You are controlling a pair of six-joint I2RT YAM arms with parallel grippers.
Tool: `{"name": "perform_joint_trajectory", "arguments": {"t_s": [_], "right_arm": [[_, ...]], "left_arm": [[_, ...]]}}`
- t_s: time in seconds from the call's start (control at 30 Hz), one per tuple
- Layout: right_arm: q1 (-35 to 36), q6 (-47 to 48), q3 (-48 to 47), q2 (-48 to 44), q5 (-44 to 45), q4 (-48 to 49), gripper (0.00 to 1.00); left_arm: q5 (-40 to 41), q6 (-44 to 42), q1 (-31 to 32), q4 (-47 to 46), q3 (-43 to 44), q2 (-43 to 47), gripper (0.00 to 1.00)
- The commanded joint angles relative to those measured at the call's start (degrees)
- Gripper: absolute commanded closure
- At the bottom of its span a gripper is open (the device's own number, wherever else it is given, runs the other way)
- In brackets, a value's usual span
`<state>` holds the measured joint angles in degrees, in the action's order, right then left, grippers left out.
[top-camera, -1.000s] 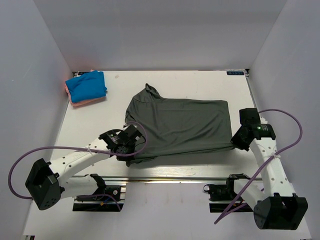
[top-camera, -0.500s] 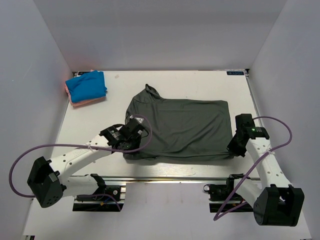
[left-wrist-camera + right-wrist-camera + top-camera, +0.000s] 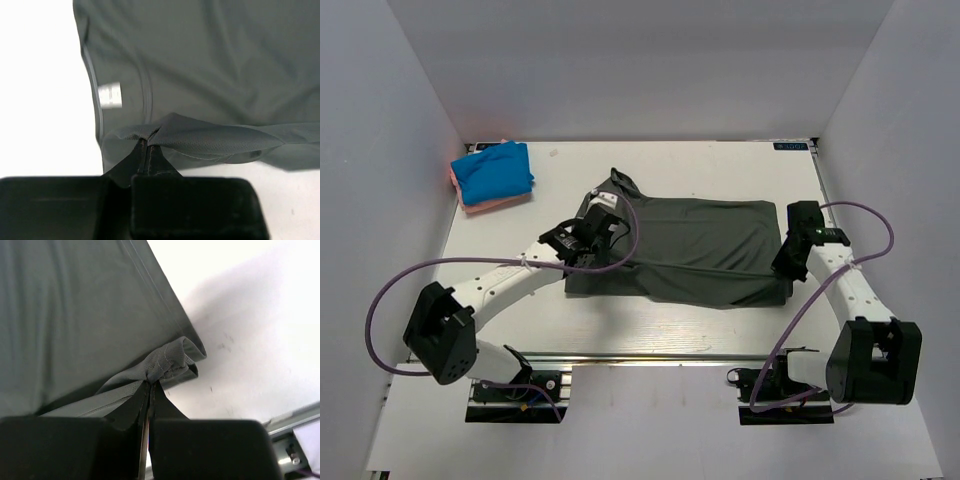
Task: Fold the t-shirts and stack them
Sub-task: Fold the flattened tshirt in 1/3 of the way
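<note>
The dark grey-green t-shirt (image 3: 700, 240) lies in the middle of the table, its near edge lifted and carried over the rest of the cloth. My left gripper (image 3: 602, 225) is shut on that edge near the neck end; in the left wrist view (image 3: 148, 140) the pinched fold (image 3: 200, 135) lies below the white neck label (image 3: 110, 95). My right gripper (image 3: 788, 252) is shut on the hem corner at the right end; the right wrist view (image 3: 151, 382) shows the bunched corner (image 3: 172, 360). A folded bright blue t-shirt (image 3: 492, 170) lies on a salmon-pink one (image 3: 492, 203) at the far left.
White walls close in the table on the left, back and right. A metal rail (image 3: 650, 355) runs along the near edge by the arm bases. Purple cables (image 3: 390, 290) loop from both arms.
The left gripper has moved away from the near edge toward the back, carrying the shirt's near edge up and over the rest of it. The shirt now shows narrower from front to back.
</note>
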<state>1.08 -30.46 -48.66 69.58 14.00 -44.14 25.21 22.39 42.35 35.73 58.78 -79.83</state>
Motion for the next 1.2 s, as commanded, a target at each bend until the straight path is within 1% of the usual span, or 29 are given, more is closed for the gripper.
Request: {"name": "perform_joint_trajectory", "arguments": {"t_s": [0.0,0.03,0.1,0.23,0.3,0.37,0.47,0.53,0.57,0.6,0.63,0.67,0.7,0.73,0.77,0.8,0.83,0.87,0.9,0.93,0.97,1.0,1.03,1.07,1.1,1.13,1.17], "right_arm": [[-0.3,1.7,-4.3,3.0,3.0,4.1,1.00],[-0.5,1.6,-4.7,3.6,3.1,4.0,1.00],[-0.5,1.5,-5.4,5.1,4.2,4.4,1.00],[-0.4,3.2,-6.2,7.7,4.2,8.5,1.00],[-0.4,3.6,-7.5,8.5,5.1,8.9,1.00],[-0.3,3.9,-8.9,10.8,6.3,9.0,1.00],[-0.4,5.6,-10.1,14.2,5.2,10.1,1.00],[-0.3,5.9,-11.4,16.3,5.2,10.5,1.00],[-0.3,6.4,-11.6,17.0,5.1,10.9,1.00],[-0.3,6.4,-12.2,19.4,5.1,11.0,0.99],[-0.3,6.4,-13.7,20.3,5.2,11.2,0.86],[-0.5,6.6,-14.3,21.9,5.8,11.1,0.77],[-0.4,6.7,-15.1,23.4,5.9,11.2,0.73],[-0.4,6.9,-17.2,24.0,5.8,11.4,0.61],[-0.4,7.3,-18.1,25.4,5.8,11.2,0.57],[-0.4,7.0,-19.1,26.3,5.9,11.0,0.53],[-0.3,6.8,-22.1,27.8,5.7,9.3,0.44],[-0.3,6.5,-23.0,28.2,5.1,8.2,0.38],[-0.4,6.4,-23.9,28.3,5.1,7.6,0.33],[-0.6,6.4,-24.5,27.7,4.2,6.6,0.30],[-0.4,6.5,-23.7,27.2,3.9,6.5,0.24],[-0.5,6.3,-23.2,26.7,3.3,6.5,0.21],[-0.5,6.1,-20.4,23.7,3.3,7.0,0.17],[-0.5,6.2,-19.4,22.6,2.6,7.1,0.10],[-0.4,6.3,-18.4,20.1,2.3,7.4,0.10],[-0.6,5.9,-14.5,17.5,1.8,8.2,0.10],[-0.5,6.1,-13.0,15.1,-0.6,8.5,0.10]], "left_arm": [[0.4,-10.4,-1.6,-12.2,2.6,-1.4,1.00],[-1.0,-11.7,-1.6,-13.2,3.1,-2.2,1.00],[-1.0,-13.8,-2.7,-13.8,3.6,-5.2,1.00],[-1.8,-15.4,-4.0,-13.2,7.6,-10.4,1.00],[-3.5,-16.1,-5.2,-14.2,8.2,-11.9,1.00],[-3.5,-16.1,-5.8,-14.8,8.9,-13.8,1.00],[-4.0,-16.1,-7.3,-14.8,10.1,-14.9,1.00],[-5.4,-16.1,-8.1,-14.8,11.6,-17.3,1.00],[-6.4,-17.1,-8.8,-14.8,12.1,-18.2,0.96],[-7.0,-17.1,-8.8,-14.8,13.8,-19.2,0.81],[-7.5,-17.1,-9.3,-13.7,14.9,-21.7,0.43],[-7.5,-17.1,-9.9,-12.8,16.2,-23.1,0.32],[-7.5,-17.1,-9.9,-12.1,18.9,-24.4,0.22],[-7.5,-16.6,-11.0,-11.6,20.2,-25.6,0.03],[-7.5,-16.6,-11.1,-10.7,21.5,-26.8,0.00],[-7.5,-16.1,-12.0,-10.7,24.3,-28.9,0.00],[-7.0,-15.5,-12.0,-9.3,26.2,-29.9,0.00],[-7.0,-14.0,-12.9,-5.8,29.9,-30.8,0.00],[-7.0,-13.4,-13.7,-4.4,31.1,-31.3,0.00],[-7.0,-12.9,-13.7,-3.7,31.7,-31.3,0.00],[-7.0,-12.9,-13.7,-3.6,31.1,-30.3,0.00],[-7.0,-12.3,-14.2,-3.6,30.2,-29.0,0.00],[-8.0,-12.3,-14.2,-4.4,28.8,-25.4,0.00],[-8.6,-11.7,-14.2,-5.0,25.5,-23.4,0.00],[-9.3,-11.1,-14.2,-6.2,23.5,-21.0,0.00],[-9.3,-10.2,-14.2,-6.8,21.5,-18.8,0.00],[-10.2,-9.6,-14.2,-6.8,17.5,-14.3,0.00]]}}
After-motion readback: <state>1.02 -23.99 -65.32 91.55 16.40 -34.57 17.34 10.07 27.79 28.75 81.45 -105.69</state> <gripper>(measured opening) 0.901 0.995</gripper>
